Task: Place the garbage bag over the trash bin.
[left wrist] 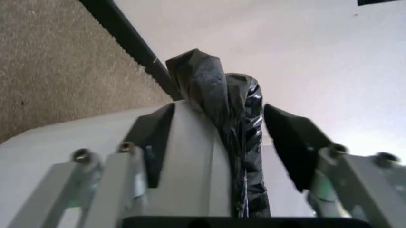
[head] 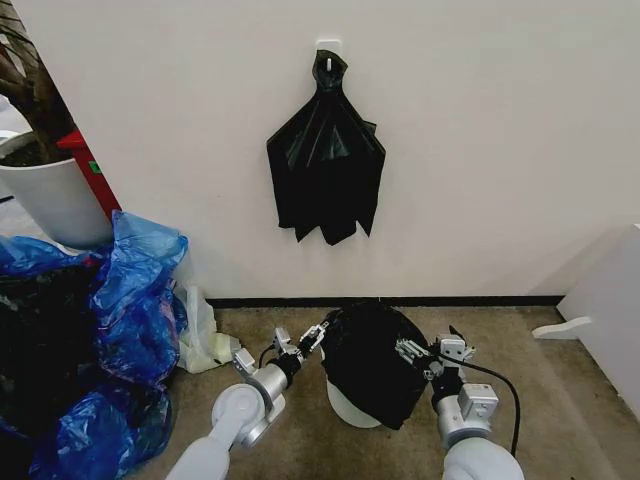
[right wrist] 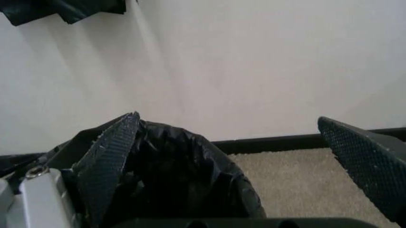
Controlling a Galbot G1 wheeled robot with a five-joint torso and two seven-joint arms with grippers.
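Note:
The garbage bag [head: 372, 358], glossy black, is draped over the top of the trash bin [head: 350, 410], whose cream-white lower wall shows beneath it. My left gripper [head: 312, 338] is at the bag's left edge. In the left wrist view its fingers [left wrist: 155, 137] stand apart, straddling the bin's pale wall [left wrist: 190, 161] and a crumpled fold of the bag [left wrist: 228, 109]. At the bag's right side is my right gripper [head: 415, 355]. In the right wrist view its fingers [right wrist: 111, 156] are spread wide, one resting against the bag [right wrist: 184, 175] and the other clear of it.
A fan-shaped bunch of black bags [head: 325, 170] hangs from a wall hook above. Blue plastic bags [head: 130, 300] are heaped at the left, behind them a white plant pot [head: 55, 195]. A white cabinet [head: 610, 300] stands at the right. Carpet [head: 540, 380] lies around the bin.

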